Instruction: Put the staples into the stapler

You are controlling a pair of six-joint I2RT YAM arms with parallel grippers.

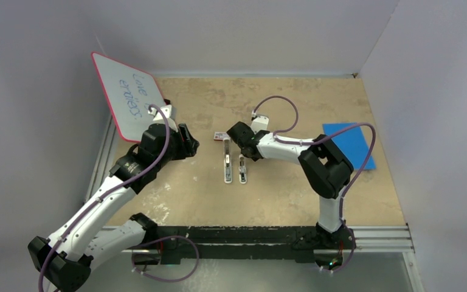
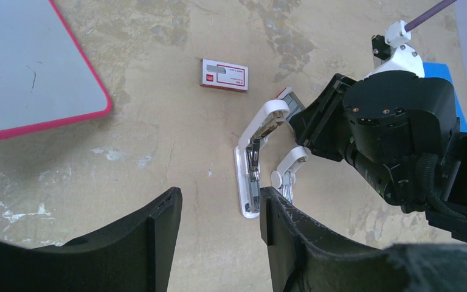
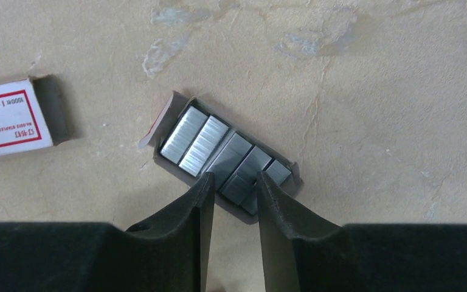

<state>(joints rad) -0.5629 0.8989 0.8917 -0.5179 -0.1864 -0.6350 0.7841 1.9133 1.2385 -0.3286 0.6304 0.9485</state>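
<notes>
Two white staplers [image 1: 225, 167], one large and one small, stand open at the table's middle; the left wrist view shows their metal channels [image 2: 250, 176]. Several silver ribbed staples blocks [image 3: 197, 141] lie in an open cardboard tray [image 3: 169, 115]. My right gripper [image 3: 231, 182] hovers over the tray, jaws a little apart, straddling one block [image 3: 243, 176] without clamping it. In the top view the right gripper [image 1: 236, 135] hides the tray. My left gripper [image 2: 219, 204] is open and empty, left of the staplers [image 1: 190, 146].
The red-and-white staple box [image 1: 220, 137] lies just behind the staplers and shows in both wrist views [image 2: 224, 75] [image 3: 9, 118]. A pink-rimmed whiteboard [image 1: 127, 97] leans at the back left. A blue sheet [image 1: 349, 143] lies at the right.
</notes>
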